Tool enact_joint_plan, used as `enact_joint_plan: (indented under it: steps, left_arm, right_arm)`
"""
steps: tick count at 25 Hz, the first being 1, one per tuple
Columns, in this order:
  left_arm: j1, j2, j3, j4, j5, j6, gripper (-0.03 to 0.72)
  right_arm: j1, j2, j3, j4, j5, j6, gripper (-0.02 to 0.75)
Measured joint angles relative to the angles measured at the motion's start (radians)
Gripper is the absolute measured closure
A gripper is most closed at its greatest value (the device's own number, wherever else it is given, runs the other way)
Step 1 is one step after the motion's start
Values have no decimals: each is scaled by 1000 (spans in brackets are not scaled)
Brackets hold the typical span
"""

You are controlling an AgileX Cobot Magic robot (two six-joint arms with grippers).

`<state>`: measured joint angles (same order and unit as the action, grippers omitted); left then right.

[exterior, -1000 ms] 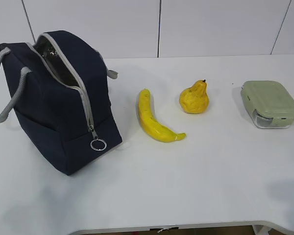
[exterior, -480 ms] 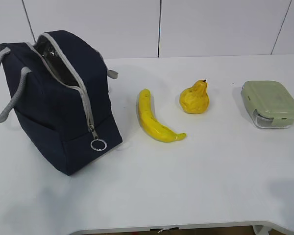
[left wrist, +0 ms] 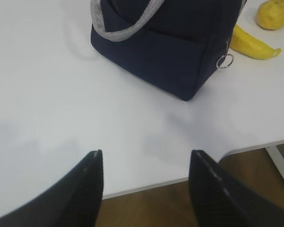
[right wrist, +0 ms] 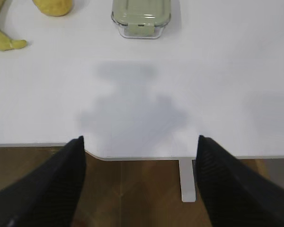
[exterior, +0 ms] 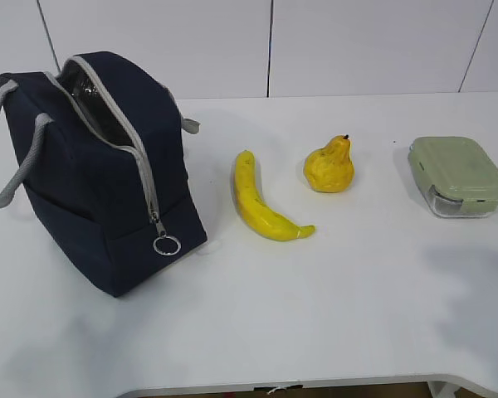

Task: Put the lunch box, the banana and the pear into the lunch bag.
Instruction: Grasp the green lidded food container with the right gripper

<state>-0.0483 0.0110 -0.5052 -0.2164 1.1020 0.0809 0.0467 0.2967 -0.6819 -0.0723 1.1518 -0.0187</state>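
The navy lunch bag [exterior: 100, 170] stands at the left, its zipper open, and shows in the left wrist view [left wrist: 165, 42]. The banana [exterior: 261, 203] lies right of it, also in the left wrist view [left wrist: 253, 45] and the right wrist view [right wrist: 2, 40]. The pear [exterior: 330, 166] sits further right; it shows in both wrist views [left wrist: 273, 13] [right wrist: 53, 5]. The lunch box [exterior: 458, 176] with its sage-green lid is at the right [right wrist: 141, 16]. My left gripper [left wrist: 146, 158] is open over the table's front edge. My right gripper [right wrist: 139, 144] is open, well short of the lunch box. Neither arm shows in the exterior view.
The white table [exterior: 315, 315] has its front edge [left wrist: 156, 185] under both grippers. A table leg [right wrist: 187, 182] and brown floor show below. A white panelled wall [exterior: 315, 41] stands behind.
A soft shadow has spread over the table at the front right, below the lunch box. The objects have not moved.
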Motion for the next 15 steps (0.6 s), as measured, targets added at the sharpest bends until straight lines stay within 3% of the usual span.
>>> enact_joint_plan:
  steps: [15]
  left_arm:
    - [0, 0, 0, 0, 0, 0, 274]
  right_arm:
    - [0, 431, -279, -7, -55, 0, 151]
